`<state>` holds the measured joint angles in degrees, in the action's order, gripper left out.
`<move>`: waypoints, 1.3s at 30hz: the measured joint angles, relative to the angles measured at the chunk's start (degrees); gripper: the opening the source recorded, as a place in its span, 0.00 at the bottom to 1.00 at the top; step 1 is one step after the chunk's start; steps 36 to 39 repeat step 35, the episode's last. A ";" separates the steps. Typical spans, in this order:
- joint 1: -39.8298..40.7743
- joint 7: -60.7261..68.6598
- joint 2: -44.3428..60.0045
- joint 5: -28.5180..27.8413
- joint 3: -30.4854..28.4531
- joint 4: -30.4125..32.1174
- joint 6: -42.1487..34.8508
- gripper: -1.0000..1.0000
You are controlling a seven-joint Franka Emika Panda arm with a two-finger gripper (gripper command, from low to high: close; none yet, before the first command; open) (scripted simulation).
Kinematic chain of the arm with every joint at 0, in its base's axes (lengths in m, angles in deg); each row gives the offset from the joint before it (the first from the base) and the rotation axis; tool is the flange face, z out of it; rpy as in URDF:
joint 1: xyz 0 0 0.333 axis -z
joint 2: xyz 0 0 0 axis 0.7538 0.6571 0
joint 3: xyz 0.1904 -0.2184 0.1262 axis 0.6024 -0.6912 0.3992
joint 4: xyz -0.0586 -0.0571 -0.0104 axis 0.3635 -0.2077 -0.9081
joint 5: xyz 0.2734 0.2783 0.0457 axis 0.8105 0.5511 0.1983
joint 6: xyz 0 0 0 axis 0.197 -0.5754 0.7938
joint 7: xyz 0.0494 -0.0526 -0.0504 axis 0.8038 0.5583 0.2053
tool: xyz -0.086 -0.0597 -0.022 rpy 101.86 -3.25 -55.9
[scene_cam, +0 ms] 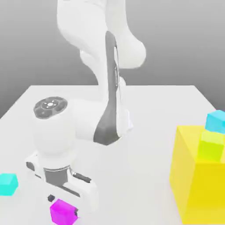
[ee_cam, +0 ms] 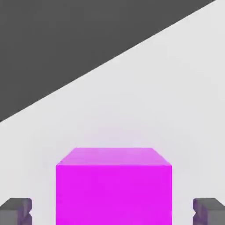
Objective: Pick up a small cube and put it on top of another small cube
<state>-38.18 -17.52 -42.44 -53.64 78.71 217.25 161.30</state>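
Straddling the magenta cube (scene_cam: 63, 212) (ee_cam: 113, 189) down at the bench (scene_cam: 149, 176), with jaws released: seen from the hand view as a dark fingertip (ee_cam: 17, 211) on either flank and a clear strip of bench between each and the cube's side, so not gripping anything yet. Centred between the jaws and square to them, flat on the bench, upright, touching nothing else. Judged rigid and light, a plain small block with flat, smooth faces and sharp edges; unlikely to dent or break, but likely to slip or twist if pinched near a corner or too close to the top edge. Best taken on the two opposite vertical faces now facing the jaws, around mid-height and mid-width, so that pressure runs straight through the centre and no turning results. Close evenly and gently; expect the cube to skate sideways on the smooth bench if one fingertip arrives first. Lift straight up, without tilt, to keep the underside level for stacking. Off to one side of the jaws and near them, alone on the bench: a cyan cube (scene_cam: 8, 183), of like size and seemingly a fair base, though with a small top that leaves little room for error. Well apart on the other side of the jaws: a large yellow block (scene_cam: 193, 193), with a lime cube (scene_cam: 211, 147) and a light blue cube (scene_cam: 216, 121) on top of it.
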 joint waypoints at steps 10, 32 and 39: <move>-0.59 -0.77 -8.35 -1.74 -0.50 1.37 -6.96 0.00; -23.79 42.65 -27.85 -3.01 15.98 -9.81 -37.59 1.00; -23.79 42.65 -27.85 -3.00 15.98 -9.81 -37.59 1.00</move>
